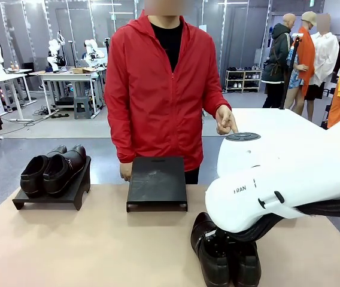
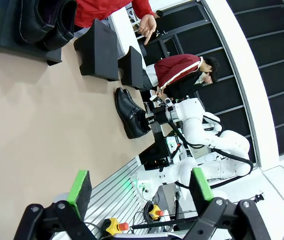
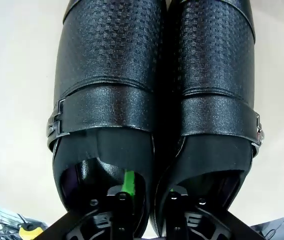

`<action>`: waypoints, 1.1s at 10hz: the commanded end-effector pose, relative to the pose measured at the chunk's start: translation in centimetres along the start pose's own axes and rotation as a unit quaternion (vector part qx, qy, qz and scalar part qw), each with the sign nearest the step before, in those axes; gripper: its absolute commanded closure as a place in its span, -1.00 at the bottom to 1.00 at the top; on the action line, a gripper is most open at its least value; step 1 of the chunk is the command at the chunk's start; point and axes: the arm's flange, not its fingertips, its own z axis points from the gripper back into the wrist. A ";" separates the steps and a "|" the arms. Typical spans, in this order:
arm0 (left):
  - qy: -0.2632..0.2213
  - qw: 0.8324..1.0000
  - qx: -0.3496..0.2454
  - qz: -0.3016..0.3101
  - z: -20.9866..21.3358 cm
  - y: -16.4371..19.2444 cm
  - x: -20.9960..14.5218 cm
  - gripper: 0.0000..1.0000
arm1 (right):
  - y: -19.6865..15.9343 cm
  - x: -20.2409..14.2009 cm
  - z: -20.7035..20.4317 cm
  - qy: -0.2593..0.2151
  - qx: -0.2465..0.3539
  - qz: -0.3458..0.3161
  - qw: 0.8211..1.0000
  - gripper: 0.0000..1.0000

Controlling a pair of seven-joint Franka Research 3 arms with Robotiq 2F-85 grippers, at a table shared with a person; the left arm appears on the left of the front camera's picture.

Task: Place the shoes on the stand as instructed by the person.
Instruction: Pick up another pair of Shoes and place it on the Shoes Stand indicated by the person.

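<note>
So, one pair (image 1: 53,169) is already sitting on the left stand (image 1: 44,202), while the right gripper (image 3: 152,189) is pinching the second pair (image 1: 215,263) by its inner walls on the table (image 1: 98,251), the left gripper (image 2: 139,182) is hanging wide open, and the middle stand (image 1: 157,179) is waiting.
</note>
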 end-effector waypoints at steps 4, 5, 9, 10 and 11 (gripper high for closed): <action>0.003 1.000 -0.004 -0.014 0.0 -0.2 -0.3 -1.00 | -1.4 -0.4 2.8 -0.039 0.020 -0.034 0.998 1.00; 0.003 1.000 -0.004 -0.014 0.0 -0.2 -0.3 -1.00 | -2.5 -1.2 4.8 -0.054 0.022 -0.030 0.998 1.00; 0.003 1.000 -0.004 -0.014 0.0 -0.2 -0.3 -1.00 | -9.3 -4.1 15.0 -0.149 -0.001 0.004 0.989 1.00; 0.003 1.000 -0.004 -0.014 0.0 -0.2 -0.3 -1.00 | -11.1 -4.1 16.8 -0.169 -0.004 0.003 0.986 1.00; 0.003 1.000 -0.004 -0.014 0.0 -0.2 -0.3 -1.00 | -12.9 -3.8 18.5 -0.193 -0.013 -0.002 0.981 1.00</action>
